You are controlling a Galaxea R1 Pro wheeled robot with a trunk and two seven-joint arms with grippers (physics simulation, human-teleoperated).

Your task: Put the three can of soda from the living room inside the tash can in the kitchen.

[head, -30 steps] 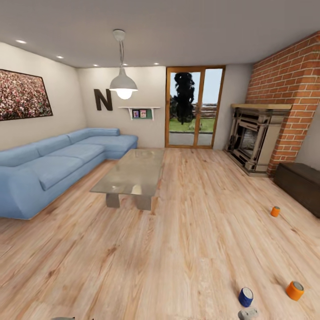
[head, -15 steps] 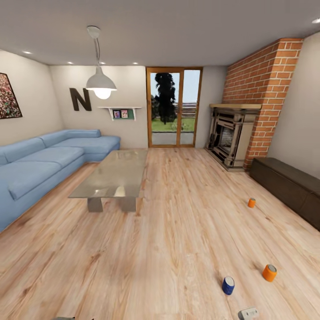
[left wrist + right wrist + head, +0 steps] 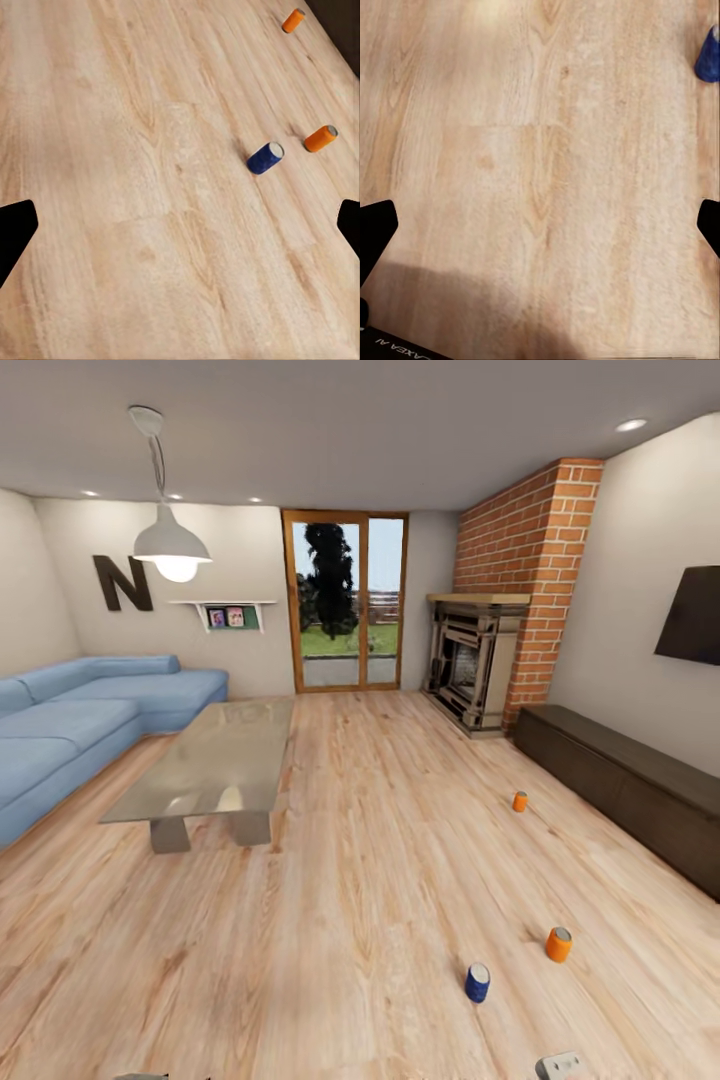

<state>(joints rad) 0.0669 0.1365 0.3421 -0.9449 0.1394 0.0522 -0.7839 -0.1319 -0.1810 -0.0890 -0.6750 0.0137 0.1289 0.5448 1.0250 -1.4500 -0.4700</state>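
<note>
Three soda cans stand on the pale plank floor of the living room. The dark blue can (image 3: 477, 982) is nearest me, an orange can (image 3: 558, 944) stands just right of it, and a second orange can (image 3: 519, 801) is farther off near the dark cabinet. The left wrist view looks down on the blue can (image 3: 265, 158) and both orange cans (image 3: 320, 138) (image 3: 293, 20), well beyond my open left gripper (image 3: 180, 229). My right gripper (image 3: 540, 225) is open over bare floor, with the blue can (image 3: 708, 56) at the picture's edge. The trash can and the kitchen are out of view.
A glass-topped coffee table (image 3: 205, 760) stands mid-left, with the blue corner sofa (image 3: 70, 725) behind it. A long dark low cabinet (image 3: 630, 780) runs along the right wall under a black TV (image 3: 692, 615). A brick fireplace (image 3: 480, 660) and a glass door (image 3: 345, 600) are at the back.
The head camera has swung to the right, so the whole room has slid left and the TV has come into view. The cans stand where they were on the floor.
</note>
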